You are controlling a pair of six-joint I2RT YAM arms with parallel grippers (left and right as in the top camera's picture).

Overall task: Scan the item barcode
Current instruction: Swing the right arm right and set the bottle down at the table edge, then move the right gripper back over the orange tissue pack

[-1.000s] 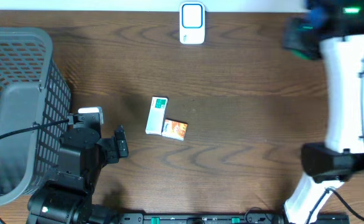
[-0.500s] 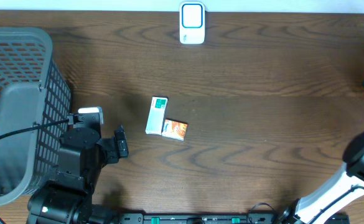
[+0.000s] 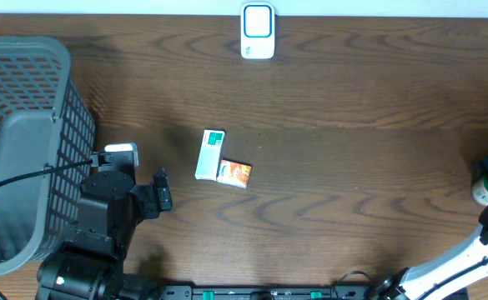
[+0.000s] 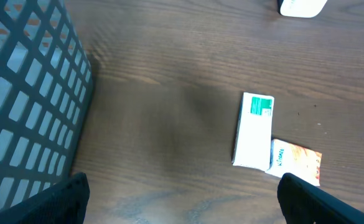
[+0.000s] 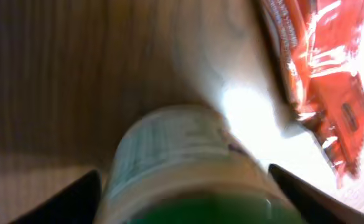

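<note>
Bottle (image 5: 182, 149), green-capped, sits at the far right edge of the table (image 3: 335, 108), well apart from the scanner (image 3: 258, 31) at the far side. Right gripper (image 5: 185, 199) straddles it, one finger on either side. The view is too blurred to show contact, so a grip cannot be confirmed. A red-orange wrapper (image 5: 318, 81) lies just beside. Left gripper (image 4: 182, 186) gapes wide and empty near the basket (image 3: 27, 108). White-green box (image 3: 211, 154) and orange packet (image 3: 234, 172) lie touching mid-table, apparently awaiting scanning. Nothing is presented to the scanner.
</note>
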